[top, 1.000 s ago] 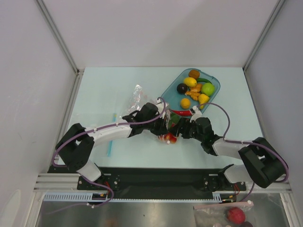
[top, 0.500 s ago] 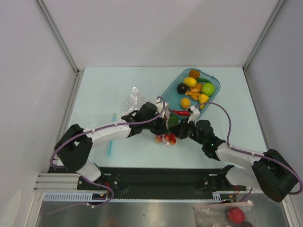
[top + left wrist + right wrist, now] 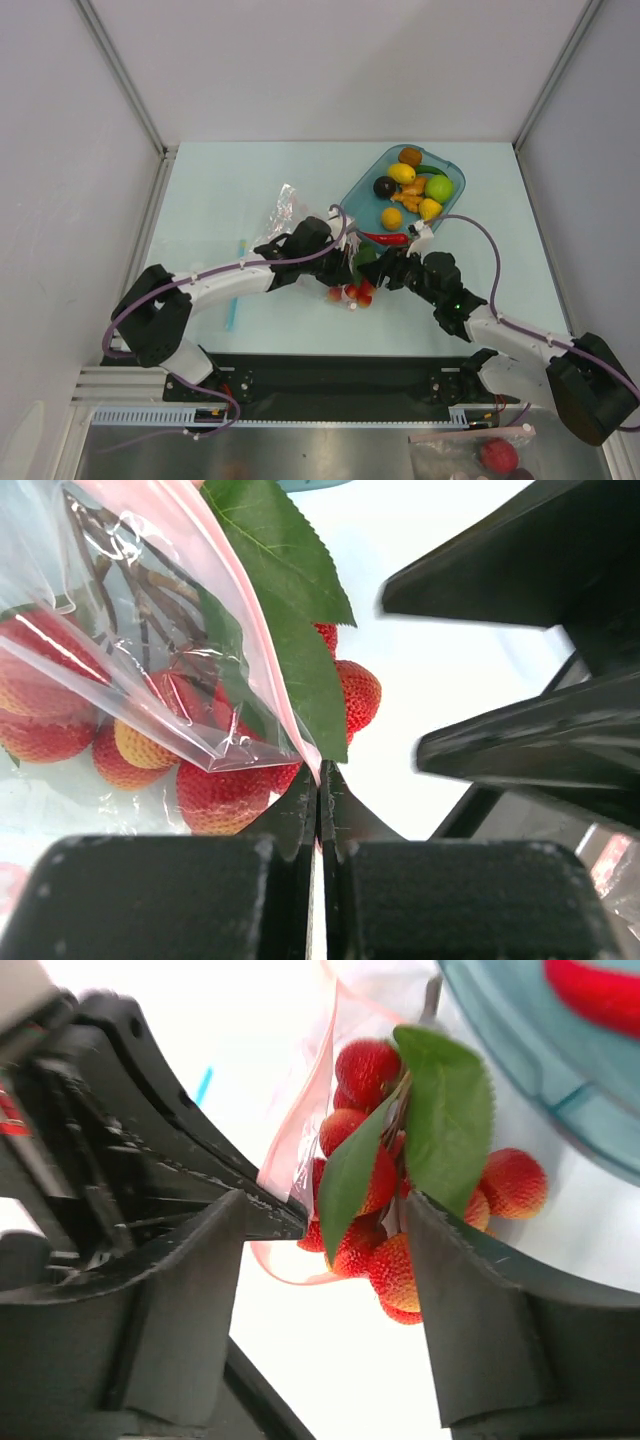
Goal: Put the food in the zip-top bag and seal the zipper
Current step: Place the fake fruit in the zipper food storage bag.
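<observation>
Since a second ago, the right arm's elbow and shoulder links have swung out toward the right near corner, while its wrist has stayed by the fruit. The left arm has hardly shifted.

Task object: the cluster of little red balls (image 3: 362, 1065), with its green leaves (image 3: 445, 1110), lies on the table (image 3: 230, 180) just near of the teal tray (image 3: 362, 195), where the rest of the food sits. Several berries show behind the clear film of the zip-top bag (image 3: 150, 630); others, and the leaves, are outside the mouth.

Handling, as I judge it: the bunch looks light, lumpy and rough-skinned, its berries tied by thin stiff twigs, so it may roll or slip under a pinch. I would take it across the twigs or the middle of the bunch. The bag is thin, limp and crinkly, and it will fold unless held by the firmer zipper (image 3: 170, 530).

Grippers: the left gripper (image 3: 320, 777) is closed tight, its tips pinching the pink mouth edge and holding it up. The right gripper (image 3: 325, 1210) stands well open, one finger to each side of the bunch with berries and a leaf between them. I see no grip on the bunch, and I cannot tell whether the right-hand finger touches the leaf.
</observation>
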`<state>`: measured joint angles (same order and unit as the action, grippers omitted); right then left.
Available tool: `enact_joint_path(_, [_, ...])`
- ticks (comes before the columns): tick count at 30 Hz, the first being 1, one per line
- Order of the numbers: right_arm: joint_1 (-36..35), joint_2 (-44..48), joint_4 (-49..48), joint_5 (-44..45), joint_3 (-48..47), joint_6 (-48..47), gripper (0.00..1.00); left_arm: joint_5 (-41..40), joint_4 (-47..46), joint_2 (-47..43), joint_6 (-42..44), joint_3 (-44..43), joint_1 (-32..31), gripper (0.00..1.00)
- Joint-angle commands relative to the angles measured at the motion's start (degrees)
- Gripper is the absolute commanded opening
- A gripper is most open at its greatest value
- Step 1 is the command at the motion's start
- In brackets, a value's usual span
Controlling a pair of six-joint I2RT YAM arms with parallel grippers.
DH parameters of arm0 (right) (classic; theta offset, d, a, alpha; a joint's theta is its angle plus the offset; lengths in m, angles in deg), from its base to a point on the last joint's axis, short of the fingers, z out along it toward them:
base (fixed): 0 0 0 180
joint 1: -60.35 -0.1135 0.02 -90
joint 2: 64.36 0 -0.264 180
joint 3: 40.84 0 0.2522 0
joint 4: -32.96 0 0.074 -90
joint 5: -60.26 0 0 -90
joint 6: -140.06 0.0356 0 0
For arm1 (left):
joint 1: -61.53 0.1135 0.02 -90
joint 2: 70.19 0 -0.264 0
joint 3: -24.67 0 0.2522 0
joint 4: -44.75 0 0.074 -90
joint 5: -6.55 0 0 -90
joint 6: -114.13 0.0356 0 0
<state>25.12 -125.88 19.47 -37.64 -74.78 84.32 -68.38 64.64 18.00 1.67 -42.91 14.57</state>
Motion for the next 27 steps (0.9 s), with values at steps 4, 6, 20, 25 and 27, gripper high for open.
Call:
enact_joint_path(4, [1.91,3.42,2.81,6.13,3.83,2.21,0.71,-2.32,-1.12,1.02,0.4,-0.93,0.2,0.0])
enact_joint_path(6, [1.91,2.81,3.51,7.54,4.19,2.83,0.7,-2.5,-1.03,1.46,0.66,-1.2,0.2,0.0])
enact_joint_path(20, [-0.98,-9.92,-1.14,5.97,1.99,5.73,0.77,-3.03,-0.68,1.99,0.84,-1.55,0.2,0.0])
enact_joint_path(25, [-2.13,-15.91,-2.55,5.62,0.24,7.05,0.76,-2.77,-0.77,1.99,0.84,-1.55,0.2,0.0])
enact_joint_path(27, [-2.22,-17.75,-3.86,4.57,-0.38,7.31,0.75,-2.68,-0.77,2.08,0.84,-1.46,0.2,0.0])
